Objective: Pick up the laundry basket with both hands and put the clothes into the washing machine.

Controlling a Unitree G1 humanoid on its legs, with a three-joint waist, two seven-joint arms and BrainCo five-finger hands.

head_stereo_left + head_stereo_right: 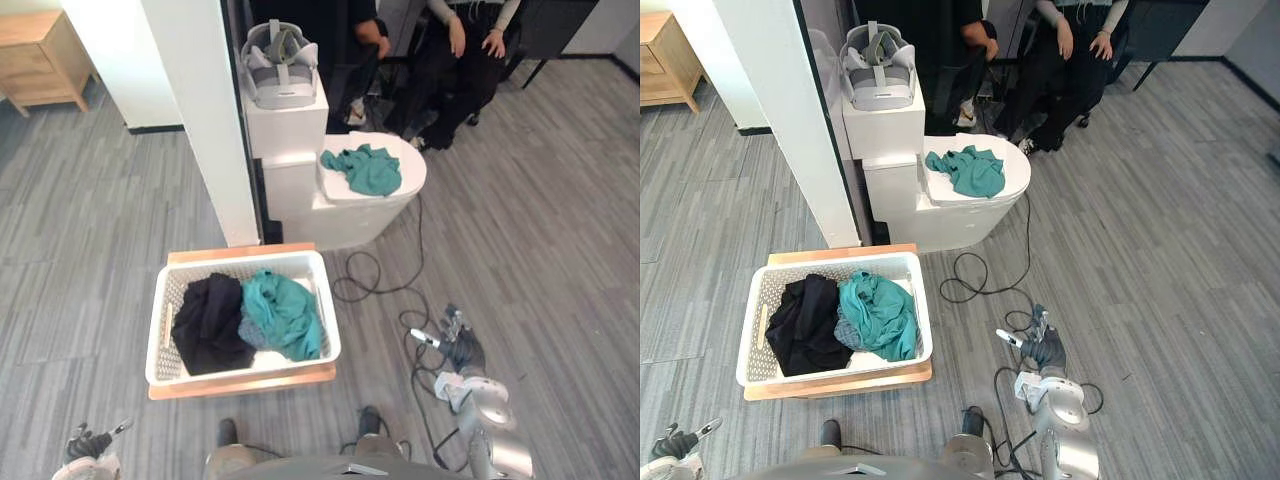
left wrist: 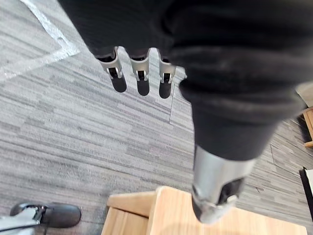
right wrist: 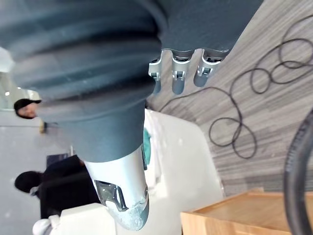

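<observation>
Nothing is lifted yet: the laundry basket (image 1: pixel 162 325), full of clothes (image 1: pixel 285 315), sits between the left hand (image 1: pixel 88 443) and right hand (image 1: pixel 460 350), both loose-fingered and empty, well clear of its rim.

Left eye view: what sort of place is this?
Likely an indoor lab or office staged as a laundry corner: a laundry basket of clothes on a wooden platform, a white rounded machine with a teal cloth on top, and seated people behind.
</observation>
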